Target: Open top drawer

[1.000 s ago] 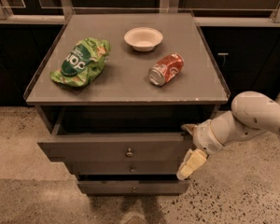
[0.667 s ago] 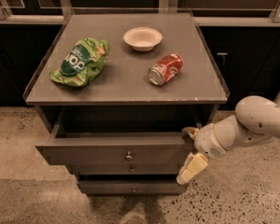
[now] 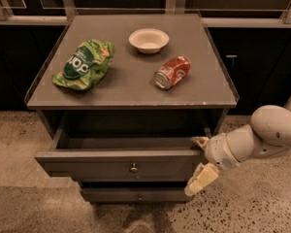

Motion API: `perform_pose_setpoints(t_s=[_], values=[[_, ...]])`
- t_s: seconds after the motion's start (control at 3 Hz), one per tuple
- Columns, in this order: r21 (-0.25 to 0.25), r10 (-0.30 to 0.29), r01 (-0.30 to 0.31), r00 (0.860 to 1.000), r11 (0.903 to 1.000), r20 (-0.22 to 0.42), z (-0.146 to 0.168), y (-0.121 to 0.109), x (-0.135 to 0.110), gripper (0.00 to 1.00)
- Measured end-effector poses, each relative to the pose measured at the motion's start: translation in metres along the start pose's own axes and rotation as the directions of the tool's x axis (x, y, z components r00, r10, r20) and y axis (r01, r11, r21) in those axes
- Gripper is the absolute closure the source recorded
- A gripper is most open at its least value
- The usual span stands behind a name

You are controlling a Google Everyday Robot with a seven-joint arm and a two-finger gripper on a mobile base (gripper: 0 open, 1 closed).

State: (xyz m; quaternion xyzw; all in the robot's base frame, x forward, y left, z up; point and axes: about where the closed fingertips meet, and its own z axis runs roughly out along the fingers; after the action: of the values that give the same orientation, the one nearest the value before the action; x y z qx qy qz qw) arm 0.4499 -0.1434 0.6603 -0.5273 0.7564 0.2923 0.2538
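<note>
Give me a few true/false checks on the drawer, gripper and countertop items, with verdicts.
1. The top drawer is pulled partway out. True.
2. The soda can stands upright. False: it lies on its side.
3. The gripper is at the drawer front's right end, fingers spread. True.
4. The bowl sits inside the drawer. False: it is on the cabinet top.
5. The chip bag lies left of the can in the picture. True.

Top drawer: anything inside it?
The top drawer is pulled partway out; its exposed floor looks bare and dark. The rear part is hidden under the tabletop, so contents there cannot be seen. The gripper is at the drawer's right front corner.
</note>
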Motion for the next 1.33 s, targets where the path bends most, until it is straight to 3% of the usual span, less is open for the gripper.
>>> perform_pose_setpoints(t_s=[0.33, 0.67, 1.33], values=[[-0.001, 0.0, 0.0, 1.0, 1.0, 0.0, 0.0, 0.0, 0.0, 0.0], [-0.054, 0.004, -0.004, 1.0, 0.9985, -0.015, 0.006, 0.015, 0.001, 0.0], [-0.07, 0.032, -0.033, 0.999, 0.997, -0.016, 0.003, 0.026, 0.004, 0.0]])
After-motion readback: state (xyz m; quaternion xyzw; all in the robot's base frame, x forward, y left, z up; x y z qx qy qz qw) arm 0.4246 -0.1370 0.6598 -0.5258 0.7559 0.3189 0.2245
